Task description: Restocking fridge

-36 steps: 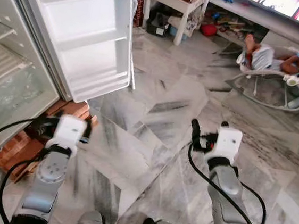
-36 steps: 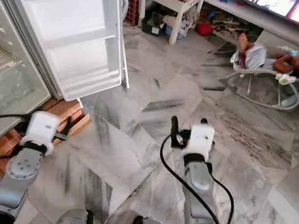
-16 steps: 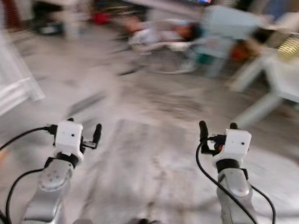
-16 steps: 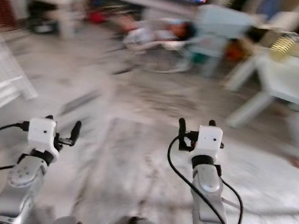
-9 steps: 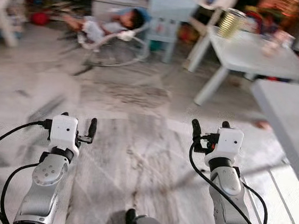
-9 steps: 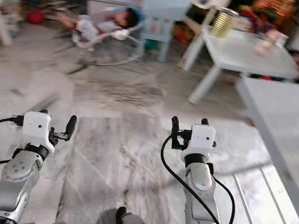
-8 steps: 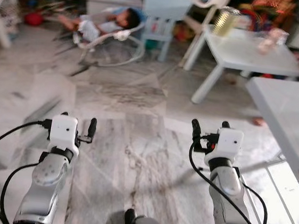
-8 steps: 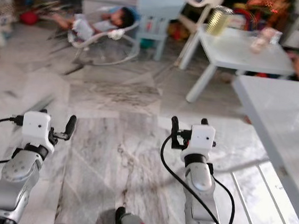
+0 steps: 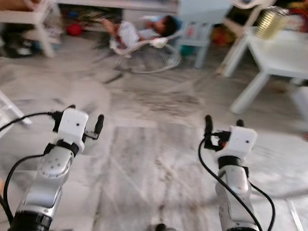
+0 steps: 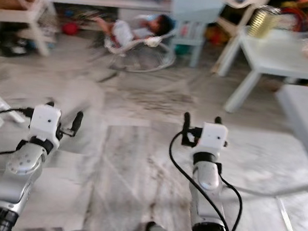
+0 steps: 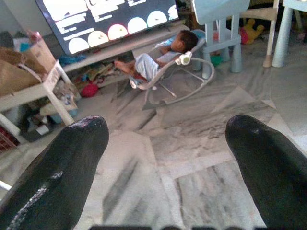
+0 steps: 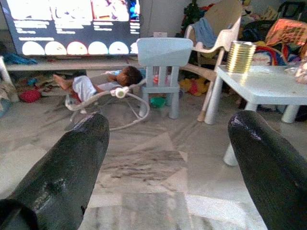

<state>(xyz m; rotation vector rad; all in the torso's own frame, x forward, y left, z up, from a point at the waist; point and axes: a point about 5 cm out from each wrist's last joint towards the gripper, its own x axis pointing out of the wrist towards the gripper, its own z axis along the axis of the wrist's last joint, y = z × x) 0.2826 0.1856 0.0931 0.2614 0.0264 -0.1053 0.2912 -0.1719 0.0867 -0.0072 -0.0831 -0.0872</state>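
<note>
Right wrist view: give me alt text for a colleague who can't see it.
The right claw is open and empty, its two black fingers framing a marble floor. Beyond lie a child in a baby bouncer, a pale blue chair, a lit TV, and a gold can on a white table.

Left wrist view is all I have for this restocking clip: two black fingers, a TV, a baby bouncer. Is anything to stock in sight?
Observer: On the low white table ahead to the right stands a gold tin can.
Operator: Is the right end effector carrying anything?
Observer: No. The right end effector is held over bare marble floor, fingers apart with nothing between them.
Operator: And the left one, seen from above?
Observer: The left end effector is raised to the same height as the right, also empty.
</note>
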